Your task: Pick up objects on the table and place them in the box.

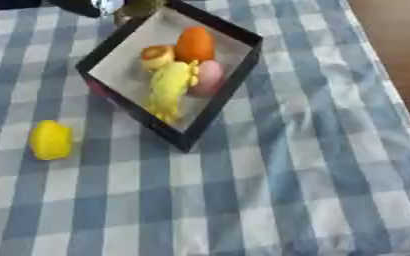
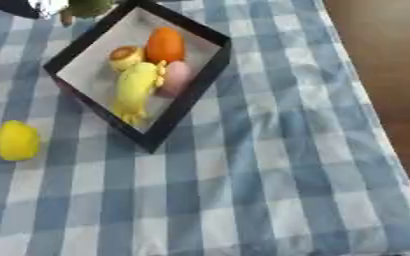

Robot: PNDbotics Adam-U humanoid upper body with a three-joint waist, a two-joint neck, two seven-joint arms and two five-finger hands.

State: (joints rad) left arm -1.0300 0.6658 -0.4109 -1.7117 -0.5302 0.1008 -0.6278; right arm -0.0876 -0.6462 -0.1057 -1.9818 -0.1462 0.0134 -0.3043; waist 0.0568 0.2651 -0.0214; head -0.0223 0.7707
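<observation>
A black-rimmed box (image 1: 227, 94) stands askew at the upper middle of the checked cloth. Inside it lie an orange fruit (image 1: 195, 44), a pink rounded thing (image 1: 210, 77), a yellow toy animal and a small yellow-orange piece (image 1: 156, 56). A yellow lemon (image 1: 51, 140) lies on the cloth to the left of the box, apart from it. At the top edge, just beyond the box's far corner, an olive-green object (image 1: 143, 7) shows beside a dark and silver part of my left hand (image 1: 73, 6); how they meet is cut off. My right hand shows in neither view.
The blue and white checked cloth (image 1: 270, 200) covers the table. Its right edge runs along a brown floor (image 1: 401, 50). A reddish bit (image 1: 96, 90) peeks out at the box's left side.
</observation>
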